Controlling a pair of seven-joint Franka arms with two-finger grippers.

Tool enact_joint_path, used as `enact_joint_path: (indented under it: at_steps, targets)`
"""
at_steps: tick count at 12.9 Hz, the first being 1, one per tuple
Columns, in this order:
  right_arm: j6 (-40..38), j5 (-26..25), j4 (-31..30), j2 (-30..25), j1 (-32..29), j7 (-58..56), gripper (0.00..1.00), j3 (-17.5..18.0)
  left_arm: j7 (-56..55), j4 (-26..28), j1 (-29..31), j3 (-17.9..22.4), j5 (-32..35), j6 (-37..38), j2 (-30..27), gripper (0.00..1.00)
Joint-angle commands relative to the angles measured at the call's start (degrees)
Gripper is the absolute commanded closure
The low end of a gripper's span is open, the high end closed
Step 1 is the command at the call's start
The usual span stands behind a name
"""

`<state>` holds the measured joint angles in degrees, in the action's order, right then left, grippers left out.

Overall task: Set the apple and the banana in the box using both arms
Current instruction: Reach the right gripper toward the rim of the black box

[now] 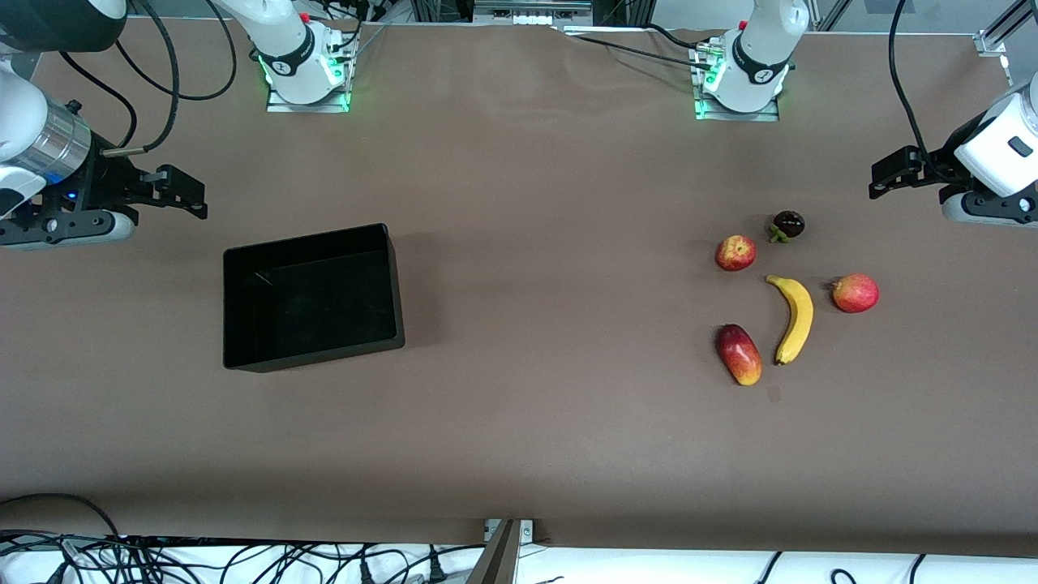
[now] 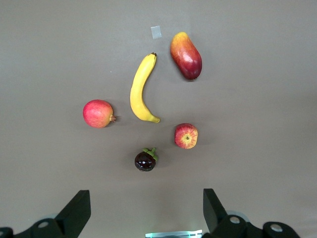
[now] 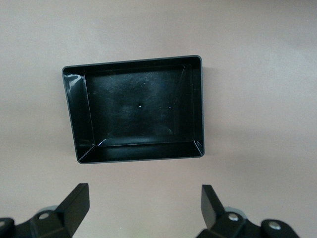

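Left tool [image 1: 880, 180] is held wide open and empty, raised at the left arm's end of the table [image 1: 519, 422], beside the fruit cluster; right tool [image 1: 190, 195] is likewise spread wide, empty, at the right arm's end near the box [image 1: 235, 308]; box is seen bare inside; apple [image 1: 735, 252] and banana [image 1: 794, 318] lie apart on the table, untouched; nothing is judged done yet; both grasps and both placements remain.
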<state>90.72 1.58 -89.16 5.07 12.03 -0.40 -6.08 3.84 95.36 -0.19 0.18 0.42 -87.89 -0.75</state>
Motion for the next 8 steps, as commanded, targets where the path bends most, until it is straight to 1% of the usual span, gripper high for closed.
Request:
enact_joint_path:
  at_steps: [1,3,5,6,8]
  targets:
    - [-0.5,-1.3,0.1,2.4,-0.7,-1.6,0.0,0.5,-0.9,-0.8,-0.2,-0.2,1.2,0.8,0.3,0.0]
    - [4.2,-1.6,-2.4,5.4,-0.9,-3.4,0.0,0.4,-0.9,-0.8,-0.2,-0.2,1.1,0.9,0.3,0.0]
    - [10.6,-1.7,-4.8,9.7,-1.5,-9.6,0.0,-1.6,-0.8,-0.8,-0.2,-0.2,1.2,0.9,0.2,0.0]
    - [13.6,-1.7,-5.3,12.2,-2.0,-11.1,0.0,-2.4,-0.8,-0.8,-0.2,-0.2,1.2,0.9,0.2,0.0]
    - [17.4,-1.7,-5.6,16.7,-2.3,-11.3,0.0,-2.9,-0.8,-0.9,-0.2,-0.2,1.2,0.9,0.2,0.0]
